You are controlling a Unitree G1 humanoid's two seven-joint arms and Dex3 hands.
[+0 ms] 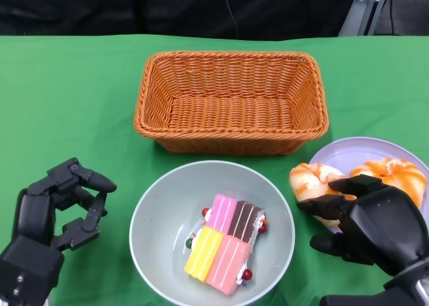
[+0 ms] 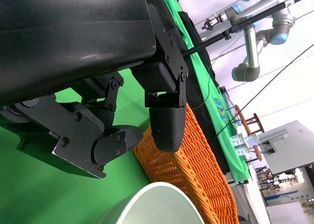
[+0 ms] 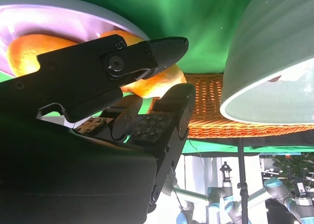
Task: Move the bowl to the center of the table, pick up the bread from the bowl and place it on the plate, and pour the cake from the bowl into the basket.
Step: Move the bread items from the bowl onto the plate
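Observation:
The pale green bowl (image 1: 147, 212) stands at the table's near middle with a striped pink, yellow and brown cake (image 1: 224, 242) inside. An orange-and-white bread (image 1: 395, 175) lies on the lilac plate (image 1: 355, 152) at the right, its left end hanging over the rim. My right hand (image 1: 375, 225) is open at that bread's near side. In the right wrist view the bread (image 3: 157, 82) lies on the plate (image 3: 59, 18) beyond the open fingers. My left hand (image 1: 57, 209) hovers left of the bowl, fingers loosely bent and apart, holding nothing.
An orange wicker basket (image 1: 231, 98) stands behind the bowl with nothing inside it. Green cloth covers the table (image 1: 67, 105). The basket (image 2: 196, 170) and the bowl's rim (image 2: 157, 199) show past my left hand (image 2: 122, 111) in its wrist view.

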